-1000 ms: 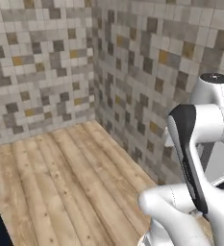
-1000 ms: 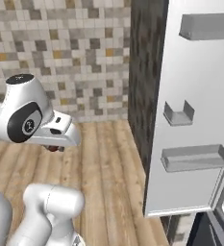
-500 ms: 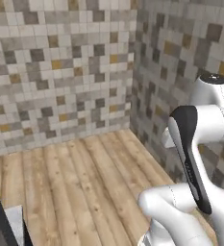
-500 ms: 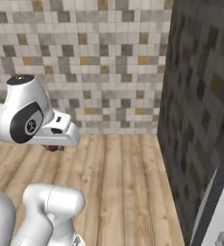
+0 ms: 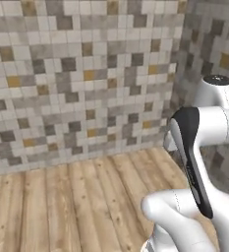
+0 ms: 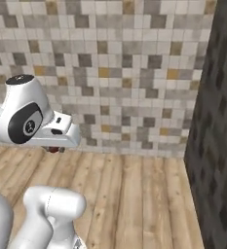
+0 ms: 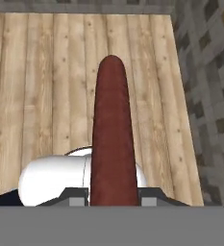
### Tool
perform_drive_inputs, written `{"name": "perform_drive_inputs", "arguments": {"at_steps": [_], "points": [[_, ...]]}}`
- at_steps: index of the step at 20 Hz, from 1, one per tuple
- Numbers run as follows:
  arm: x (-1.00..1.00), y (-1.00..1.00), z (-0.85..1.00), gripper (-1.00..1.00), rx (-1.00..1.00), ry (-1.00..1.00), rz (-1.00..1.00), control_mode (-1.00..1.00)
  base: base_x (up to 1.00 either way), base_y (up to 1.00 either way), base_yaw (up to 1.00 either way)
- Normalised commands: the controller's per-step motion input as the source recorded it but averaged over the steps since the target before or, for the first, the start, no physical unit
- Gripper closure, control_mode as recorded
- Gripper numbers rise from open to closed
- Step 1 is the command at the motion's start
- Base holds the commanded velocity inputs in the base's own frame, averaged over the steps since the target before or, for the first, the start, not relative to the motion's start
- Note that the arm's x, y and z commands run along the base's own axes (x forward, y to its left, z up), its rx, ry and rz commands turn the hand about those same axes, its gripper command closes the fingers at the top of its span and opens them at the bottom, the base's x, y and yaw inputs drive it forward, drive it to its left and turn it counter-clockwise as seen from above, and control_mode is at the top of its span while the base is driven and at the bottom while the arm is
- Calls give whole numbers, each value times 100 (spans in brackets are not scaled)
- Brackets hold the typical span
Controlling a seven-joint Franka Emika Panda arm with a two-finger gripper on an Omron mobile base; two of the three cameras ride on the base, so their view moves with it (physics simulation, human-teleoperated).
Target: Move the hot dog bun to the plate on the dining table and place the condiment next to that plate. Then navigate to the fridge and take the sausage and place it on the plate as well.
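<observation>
The gripper (image 7: 113, 201) is clamping the sausage (image 7: 112, 139), which is projecting lengthwise from between the 2 fingertips above a pale wood-plank floor (image 5: 62, 206). In the right base view a dark red spot, probably the sausage (image 6: 52, 149), is showing under the hand. Mosaic tile walls (image 6: 115, 73) in grey, white and ochre are meeting at a corner, bordering the floor.
</observation>
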Motion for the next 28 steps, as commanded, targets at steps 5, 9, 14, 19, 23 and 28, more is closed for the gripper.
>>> {"name": "perform_drive_inputs", "arguments": {"at_steps": [5,9,14,19,23,28], "points": [[0,0,0,100,0,0,0,100,100,0,57],[0,0,0,100,0,0,0,100,93,-1,76],[0,0,0,100,0,0,0,100,84,0,79],[0,0,0,100,0,0,0,100,90,-3,77],[0,0,0,100,0,0,0,100,91,-8,75],[0,0,0,100,0,0,0,100,89,-14,73]]}}
